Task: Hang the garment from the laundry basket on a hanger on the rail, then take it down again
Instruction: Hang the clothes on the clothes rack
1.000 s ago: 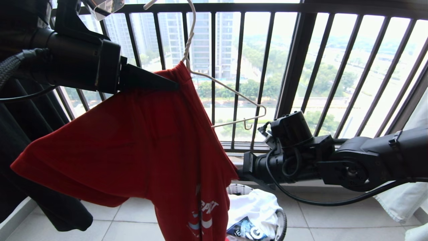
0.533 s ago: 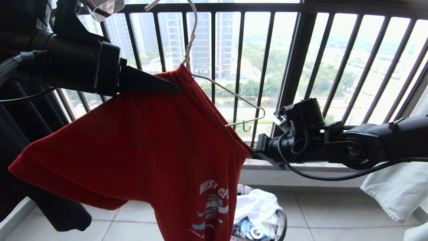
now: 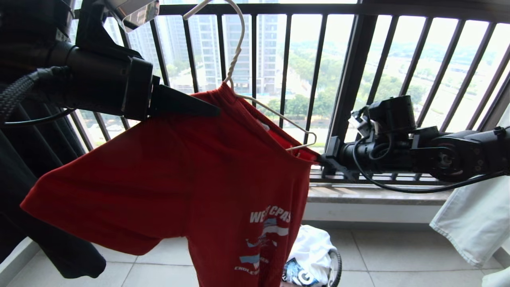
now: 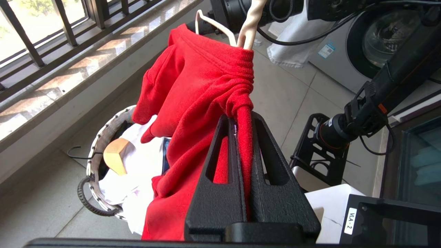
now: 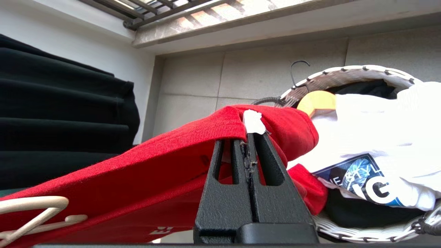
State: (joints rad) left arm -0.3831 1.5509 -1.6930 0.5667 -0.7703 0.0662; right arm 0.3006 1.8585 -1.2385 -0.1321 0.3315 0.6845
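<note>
My left arm [image 3: 95,83] is matte black, a thick cylinder with a braided cable sleeve looping off its left side. My right arm [image 3: 438,155] is black too, with round joint housings, exposed looping cables and wedge-shaped textured jaws with triangular cut-outs.

Head camera faces the window railing [image 3: 350,71]; both close wrist cameras share the basket [image 4: 103,203].

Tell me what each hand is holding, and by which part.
Both hold the red T-shirt: the left hand pinches bunched fabric at the neckline beside the hanger; the right hand pinches the neck edge at the white label.
</note>
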